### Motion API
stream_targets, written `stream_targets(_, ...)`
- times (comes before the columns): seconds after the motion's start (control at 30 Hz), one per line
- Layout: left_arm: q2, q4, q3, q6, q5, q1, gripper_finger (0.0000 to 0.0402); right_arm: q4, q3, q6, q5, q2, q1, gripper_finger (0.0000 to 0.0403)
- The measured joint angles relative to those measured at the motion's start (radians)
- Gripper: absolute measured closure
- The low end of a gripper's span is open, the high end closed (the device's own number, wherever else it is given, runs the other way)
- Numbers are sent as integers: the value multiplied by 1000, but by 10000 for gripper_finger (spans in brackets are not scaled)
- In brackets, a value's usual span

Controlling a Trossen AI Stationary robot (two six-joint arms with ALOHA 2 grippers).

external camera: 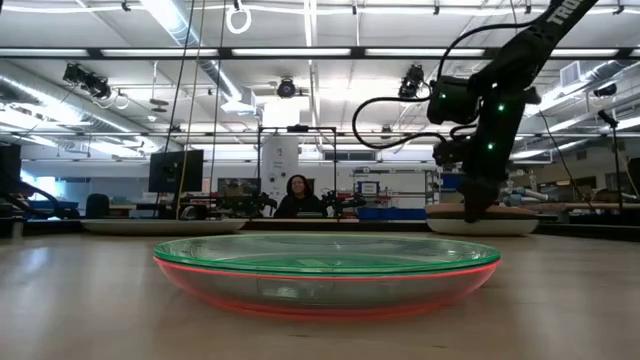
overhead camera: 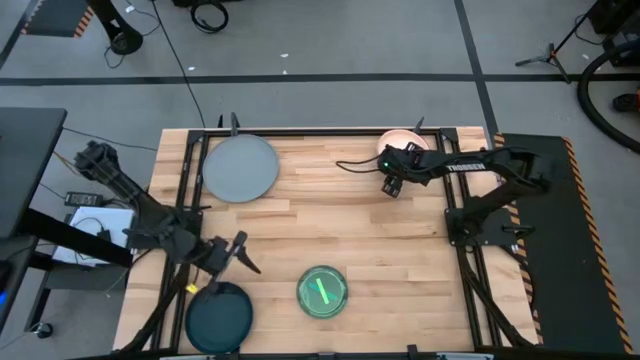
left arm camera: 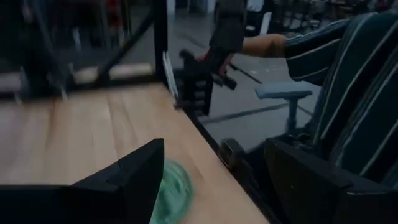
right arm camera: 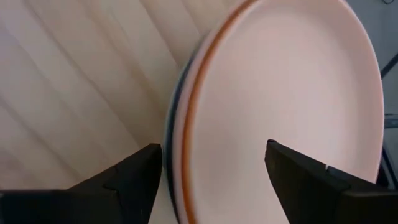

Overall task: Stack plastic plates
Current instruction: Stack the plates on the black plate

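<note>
The right gripper [overhead camera: 392,186] hangs over the table's far right corner w/ fingers spread wide & empty, straddling the near rim of the round peach-pink plastic plate [right arm camera: 280,106]; prob. lining up to pinch that rim for a lift. That plate sits atop a small stack, w/ an orange-edged & a dark blue-black plate edge showing just under it in the right wrist view. The left gripper [overhead camera: 236,253] moves quickly at the near left, fingers also wide apart, nothing betw. them, just beside the round dark teal plastic plate [overhead camera: 219,316] at the table's near edge. The large round grey plastic plate [overhead camera: 241,167] lies flat far left, well apart from both arms. The translucent teal round plate [external camera: 325,251] rests nested on a red one [external camera: 325,290], near centre-front. So the plates are in four spots, stacking not done. Nothing stands betw. the piles on the wooden tabletop [overhead camera: 330,225]; black frame rails run along both sides. A person sits in the room beyond the table, clear of the arms.
</note>
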State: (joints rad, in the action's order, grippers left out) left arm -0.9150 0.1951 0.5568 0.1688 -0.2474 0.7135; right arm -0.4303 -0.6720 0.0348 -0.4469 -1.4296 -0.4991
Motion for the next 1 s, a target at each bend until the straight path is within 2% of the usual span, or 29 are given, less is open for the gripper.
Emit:
stream_targets(0.1, -64, -7, 2, 130, -63, 22, 118, 29, 0, 2, 2, -11, 2, 116)
stream_targets(0.27, -146, -26, 0, 243, -83, 2, 118, 12, 0, 10, -8, 24, 34, 116)
stream_targets(0.57, -207, -34, 1, 187, -191, -136, 118, -94, 0, 62, -5, 99, 66, 116)
stream_targets(0.8, -277, -41, 1, 213, -191, -190, 118, 42, 66, 225, 10, 73, 41, 118)
stream_targets(1.0, -298, -43, 1, 213, -186, -191, 118, 80, 106, 215, 18, 29, 0, 134)
